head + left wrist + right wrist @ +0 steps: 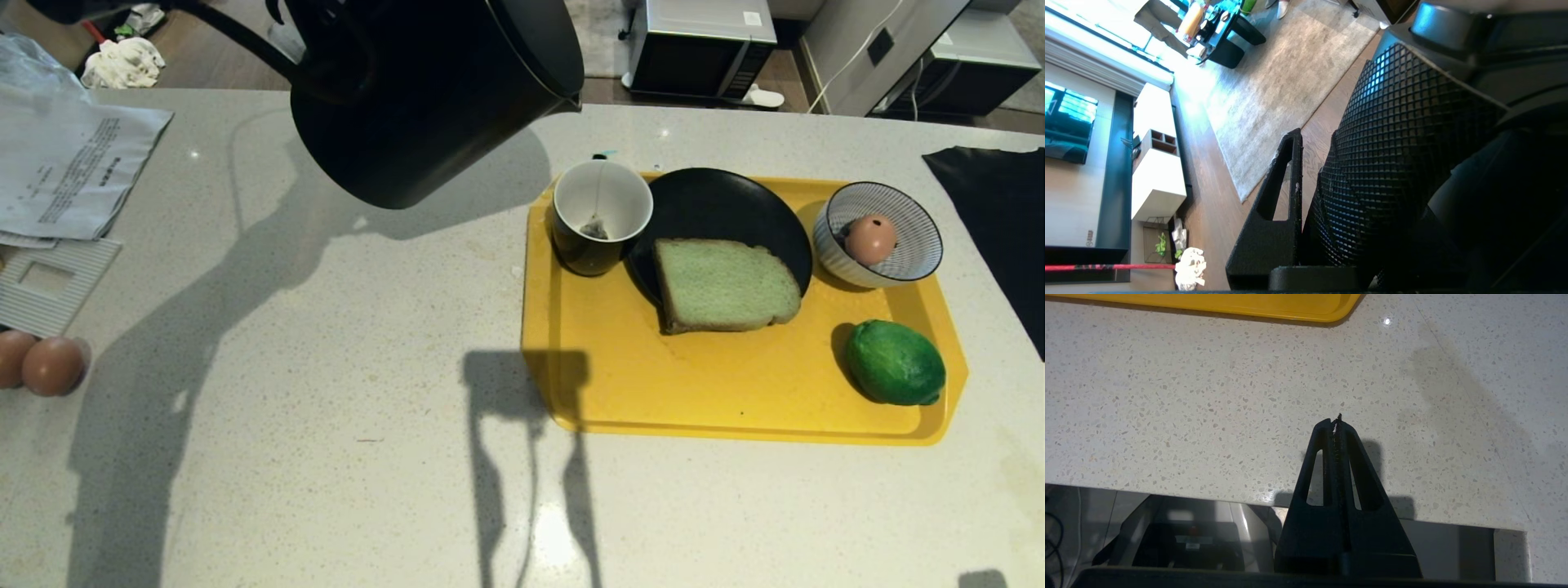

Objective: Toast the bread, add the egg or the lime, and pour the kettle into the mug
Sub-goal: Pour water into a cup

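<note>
- Held the kettle (433, 98) aloft, far left of the tray (735, 408), tilted with the spout toward the mug (602, 216).
- Left gripper (1306, 175) partly closed round the kettle's handle; only one finger (1286, 163) seen clearly in the wrist view.
- Right gripper (1336, 422) pressed shut on nothing, parked low at the near edge of the counter (326, 367), near side of the tray.
- Mug upright at the tray's far left corner, touching the plate (718, 200), tea bag (593, 227) inside.
- Bread (722, 286) on the plate's near side, lime (894, 362) at the tray's near right, egg (870, 238) in the bowl (914, 245); judged done, pouring in hand.
- Spout not yet over the mug: best carried right and a little nearer before tipping further.
- Best lowered close to the rim, then tipped slowly, to keep the stream off the bread.
- Firm hold on the handle needed, lest the kettle swing.
</note>
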